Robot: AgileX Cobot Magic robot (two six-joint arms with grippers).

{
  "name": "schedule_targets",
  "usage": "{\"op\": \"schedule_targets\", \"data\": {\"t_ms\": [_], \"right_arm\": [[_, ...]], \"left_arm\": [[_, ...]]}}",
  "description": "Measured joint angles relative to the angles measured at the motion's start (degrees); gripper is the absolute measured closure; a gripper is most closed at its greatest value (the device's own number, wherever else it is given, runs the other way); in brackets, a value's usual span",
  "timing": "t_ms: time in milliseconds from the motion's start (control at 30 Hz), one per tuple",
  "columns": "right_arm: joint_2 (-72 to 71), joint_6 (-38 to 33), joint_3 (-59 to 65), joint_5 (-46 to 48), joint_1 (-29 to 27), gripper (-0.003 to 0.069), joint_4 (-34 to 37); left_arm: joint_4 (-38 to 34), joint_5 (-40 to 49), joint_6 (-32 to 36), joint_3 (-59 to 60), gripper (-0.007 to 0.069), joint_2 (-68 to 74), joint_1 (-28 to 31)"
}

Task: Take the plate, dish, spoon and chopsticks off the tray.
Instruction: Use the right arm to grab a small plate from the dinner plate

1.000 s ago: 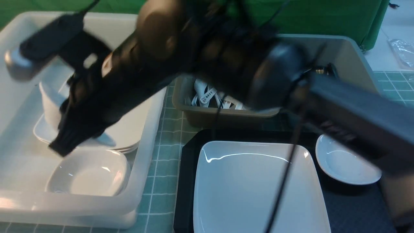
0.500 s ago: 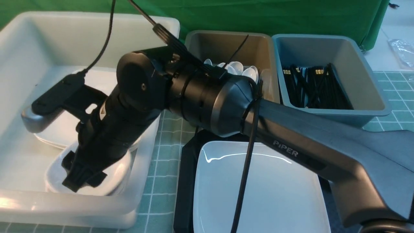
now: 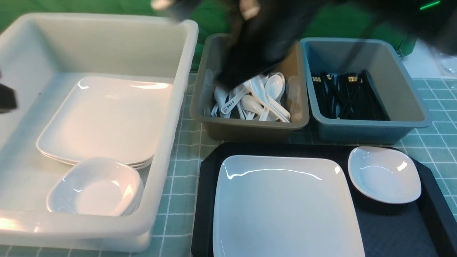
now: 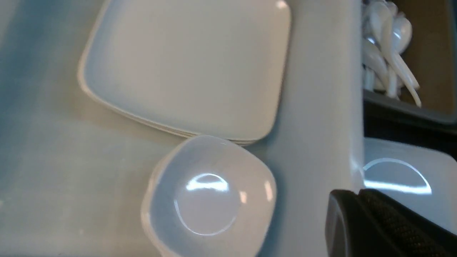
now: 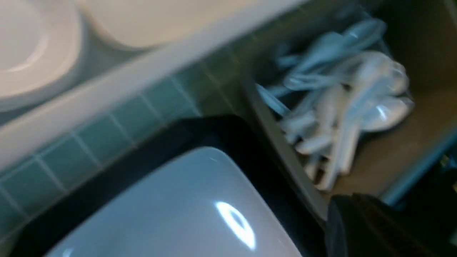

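Note:
The large white plate (image 3: 285, 203) lies flat on the black tray (image 3: 392, 228), filling its left part. A small white dish (image 3: 383, 175) sits at the tray's far right corner. Spoons (image 3: 262, 96) lie only in the brown tub and chopsticks (image 3: 342, 96) only in the blue tub; none shows on the tray. My right gripper (image 3: 226, 81) is a blurred dark shape above the spoon tub, shut and empty (image 5: 351, 200). My left gripper (image 4: 357, 194) is shut and empty, hovering at the white tub's left side.
A big white tub (image 3: 167, 117) on the left holds a stack of square plates (image 3: 103, 121) and a stack of small dishes (image 3: 96, 189). The brown tub (image 3: 250, 130) and blue tub (image 3: 371, 130) stand just behind the tray. Green gridded mat underneath.
My right arm has pulled out of the white tub and swung up and to the right, now over the spoon tub. The stack of small dishes it covered is in plain sight.

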Motion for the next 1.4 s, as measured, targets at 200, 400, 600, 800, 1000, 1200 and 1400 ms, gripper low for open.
{"op": "schedule_targets", "data": {"t_ms": [200,400,600,800,1000,1200,1400], "right_arm": [[-12.11,0.51,24.68,-0.52,-16.76,0.0613,4.23],[-13.12,0.15,46.39,-11.87,-26.47,0.0344,8.71],[-8.37,-2.1,56.41,-24.85,-27.18,0.0083,8.32],[-4.12,-2.05,56.8,-31.67,-27.35,0.0127,6.46],[-0.31,-1.48,56.8,-33.36,-27.35,0.0324,3.35],[-4.2,0.29,56.19,-33.17,-26.95,0.0512,3.26],[-17.34,0.54,55.29,-31.07,-27.34,0.0599,13.86]], "left_arm": [[4.13,-2.81,0.04,4.35,0.0615,0.0,-14.26],[4.19,-5.12,0.04,6.48,0.0615,0.0,-17.81],[4.12,-5.41,0.04,6.68,0.0615,0.0,-18.0],[4.12,-5.41,-0.02,6.68,0.0615,0.0,-18.0],[4.12,-4.57,-0.02,6.68,0.0615,0.0,-18.02],[4.07,-4.31,-0.02,6.68,0.0615,0.0,-18.02],[4.07,-5.0,-0.76,6.68,0.0615,0.0,-18.02]]}}
